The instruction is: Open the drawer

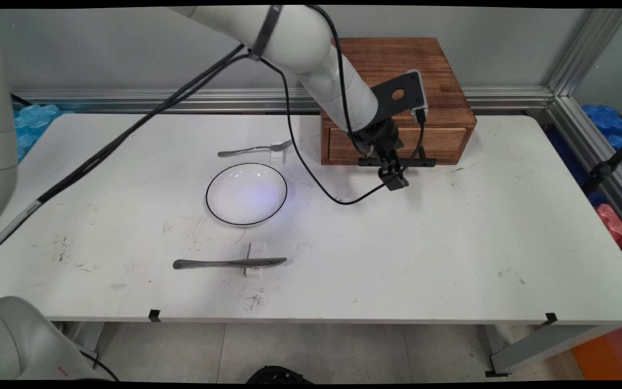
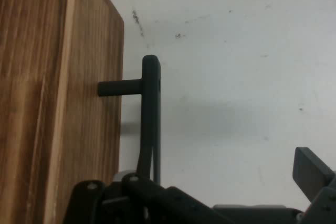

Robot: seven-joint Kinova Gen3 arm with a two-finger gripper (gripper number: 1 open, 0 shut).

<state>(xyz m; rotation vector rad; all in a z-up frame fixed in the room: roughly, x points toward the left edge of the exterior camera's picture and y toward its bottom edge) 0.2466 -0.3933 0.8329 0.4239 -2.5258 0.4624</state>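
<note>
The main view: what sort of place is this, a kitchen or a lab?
Likely a robot test lab, not a kitchen: an aluminium frame fences the white table, where a bowl, cutlery and a wooden drawer box are laid out.

Overhead main; close hand (shared drawer handle (image 1: 396, 160))

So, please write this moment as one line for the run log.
gripper: open, at drawer handle | wooden drawer box: drawer shut | bowl, knife, fork: on table

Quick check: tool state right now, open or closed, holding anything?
Tool: open, holding nothing. It sits at the black drawer handle of the wooden drawer box; one finger is beside the bar, the other finger is well clear over the table.
</note>
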